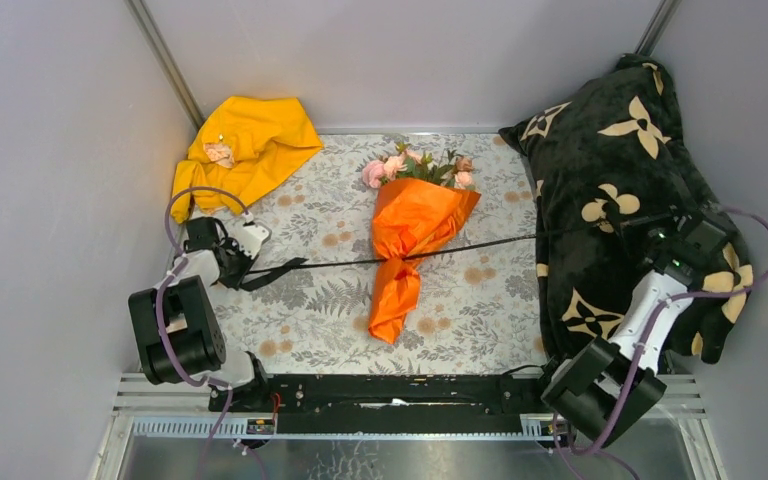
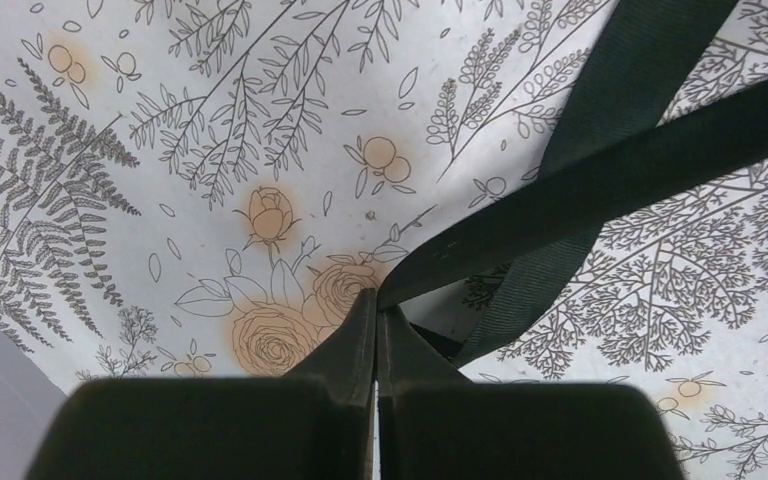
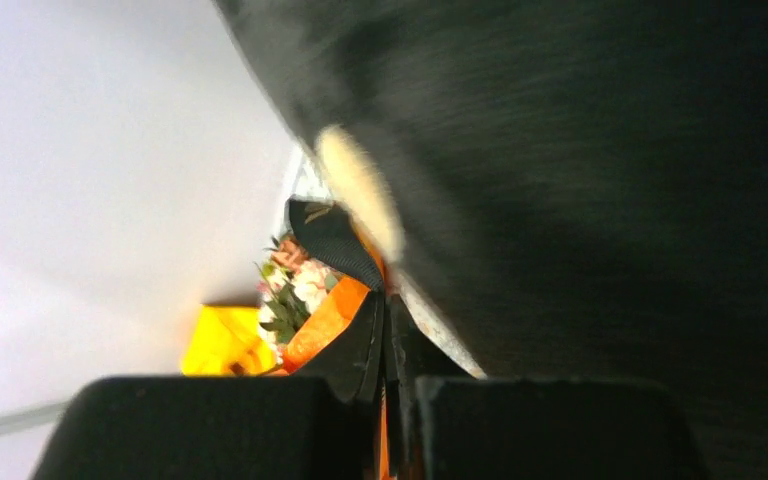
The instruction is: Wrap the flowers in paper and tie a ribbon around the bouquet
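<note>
- Both jaws fully closed; left gripper [image 2: 375, 300] and right gripper [image 3: 385, 300] each pinch the ribbon [image 1: 480, 245] near an end.
- Ribbon judged light, limp, slippery; hold near ends, taut across bouquet [image 1: 415, 235].

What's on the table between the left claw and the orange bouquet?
Only the black ribbon. It runs from the left gripper, which is shut on it, across the tablecloth to the bouquet. The top view shows this best.
</note>
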`<action>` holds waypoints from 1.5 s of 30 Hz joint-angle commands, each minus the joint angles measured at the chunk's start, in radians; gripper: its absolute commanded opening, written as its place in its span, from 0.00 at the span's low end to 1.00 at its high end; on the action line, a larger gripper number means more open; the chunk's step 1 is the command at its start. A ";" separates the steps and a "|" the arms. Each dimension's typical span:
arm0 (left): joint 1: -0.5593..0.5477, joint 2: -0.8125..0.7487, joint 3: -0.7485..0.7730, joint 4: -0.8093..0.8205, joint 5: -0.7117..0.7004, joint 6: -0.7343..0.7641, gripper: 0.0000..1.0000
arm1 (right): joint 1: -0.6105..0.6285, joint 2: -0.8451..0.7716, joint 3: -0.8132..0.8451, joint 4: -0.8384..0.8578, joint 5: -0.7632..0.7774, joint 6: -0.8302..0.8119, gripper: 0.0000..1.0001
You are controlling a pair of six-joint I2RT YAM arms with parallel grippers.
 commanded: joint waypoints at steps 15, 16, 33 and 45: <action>-0.870 -0.177 0.809 -0.694 0.122 -0.476 0.00 | 1.262 0.006 0.053 -0.335 0.631 -0.180 0.00; -0.915 -0.183 0.857 -0.704 0.112 -0.499 0.00 | 1.301 0.025 0.047 -0.358 0.646 -0.172 0.00; -1.021 -0.279 0.962 -0.734 0.244 -0.612 0.00 | 1.464 0.039 0.254 -0.519 0.792 -0.383 0.85; -0.963 -0.201 1.084 -0.745 0.228 -0.577 0.00 | 1.639 0.121 -0.047 0.560 0.178 -0.672 0.82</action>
